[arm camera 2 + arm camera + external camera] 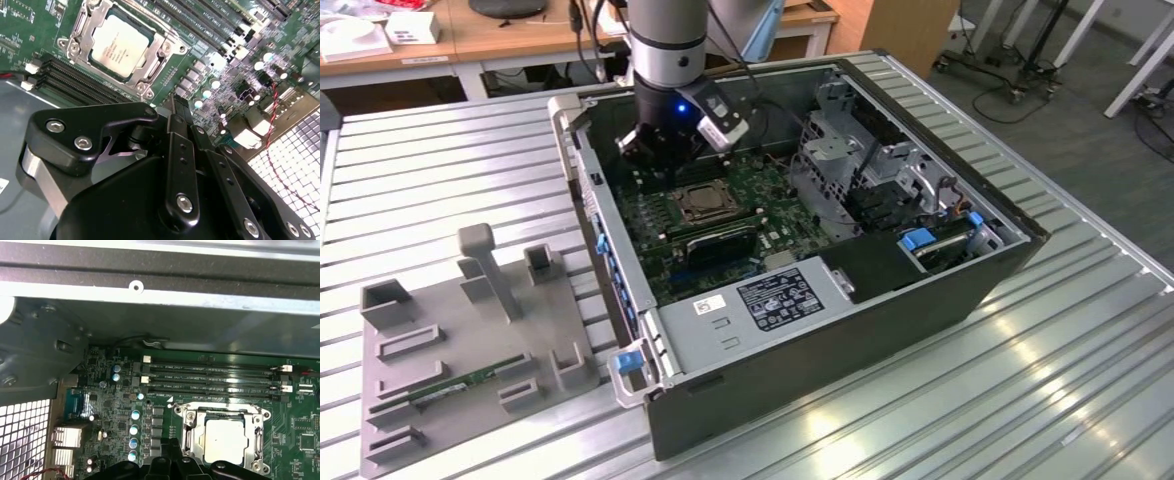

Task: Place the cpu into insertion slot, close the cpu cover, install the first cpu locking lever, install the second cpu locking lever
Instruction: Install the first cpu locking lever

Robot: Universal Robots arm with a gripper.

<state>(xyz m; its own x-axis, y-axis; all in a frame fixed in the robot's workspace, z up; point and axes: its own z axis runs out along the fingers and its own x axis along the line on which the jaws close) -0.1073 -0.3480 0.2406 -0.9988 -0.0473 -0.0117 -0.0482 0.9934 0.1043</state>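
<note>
The cpu (pixel 118 45) sits seated in the insertion slot (pixel 700 206) on the green motherboard (pixel 305 440), inside the open computer case (pixel 854 345). The cpu cover (pixel 81 27) lies flat around it, its window showing the pale chip top in both wrist views. The gripper (pixel 179 106) hangs just off one corner of the socket, near the cover but apart from it. Its jaws appear pressed together with nothing between them. The long black memory slots (pixel 215 380) run alongside the socket. Outside the case, at the exterior view's left, a grey fixture tray (pixel 454 330) rests on the ribbed table (pixel 1067 380).
</note>
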